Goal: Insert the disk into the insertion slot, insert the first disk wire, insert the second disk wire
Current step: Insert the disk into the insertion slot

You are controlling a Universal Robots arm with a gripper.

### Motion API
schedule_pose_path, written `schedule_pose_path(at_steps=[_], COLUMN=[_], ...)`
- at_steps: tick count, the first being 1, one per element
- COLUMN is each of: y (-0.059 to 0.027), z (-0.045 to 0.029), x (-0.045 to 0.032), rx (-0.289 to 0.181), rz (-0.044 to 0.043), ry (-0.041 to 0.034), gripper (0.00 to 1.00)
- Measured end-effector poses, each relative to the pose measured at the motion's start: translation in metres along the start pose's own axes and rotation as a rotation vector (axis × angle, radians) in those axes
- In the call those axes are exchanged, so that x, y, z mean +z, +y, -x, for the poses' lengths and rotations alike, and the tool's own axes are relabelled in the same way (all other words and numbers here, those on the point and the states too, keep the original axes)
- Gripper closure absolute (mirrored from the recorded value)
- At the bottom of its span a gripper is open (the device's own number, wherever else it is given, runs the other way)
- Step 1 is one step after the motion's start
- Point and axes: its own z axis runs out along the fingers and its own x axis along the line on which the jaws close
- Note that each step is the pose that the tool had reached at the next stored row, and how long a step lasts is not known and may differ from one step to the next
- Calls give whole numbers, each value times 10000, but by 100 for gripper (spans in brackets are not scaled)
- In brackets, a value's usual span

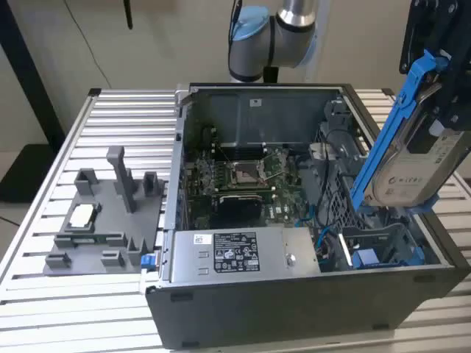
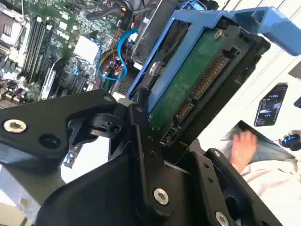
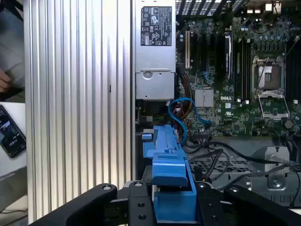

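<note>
Black end effector (image 2: 171,136) is pinched shut on the disk (image 1: 412,173), clamping the blue carrier frame from both sides. Green board and connector edge show in the second wrist view. Disk is held in the air, steeply tilted, lower end dipping over the case rim at the exterior view's right. Can't see it touching anything but the end effector.

Insertion slot (image 1: 383,243) sits just below that lower end: grey bay, blue tabs, disk not in it.

Step 1 of 3 is in hand. Disk isn't seated, and I judge both wires untouched. Seating calls for standing the carrier upright and lining its sides up with the bay walls. Fit looks tight, so a skewed entry could jam. Blue cable (image 3: 181,120) loops just beside the bay, a snag risk.

Further out: power-supply box (image 1: 235,254), motherboard (image 1: 250,176), case (image 1: 294,305) on the slatted metal tabletop (image 1: 125,121).
</note>
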Motion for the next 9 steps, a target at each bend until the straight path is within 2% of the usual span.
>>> schedule_pose_path(at_steps=[9], y=[0], z=[0], x=[0], rx=[0], rz=[0], ry=[0], gripper=[67])
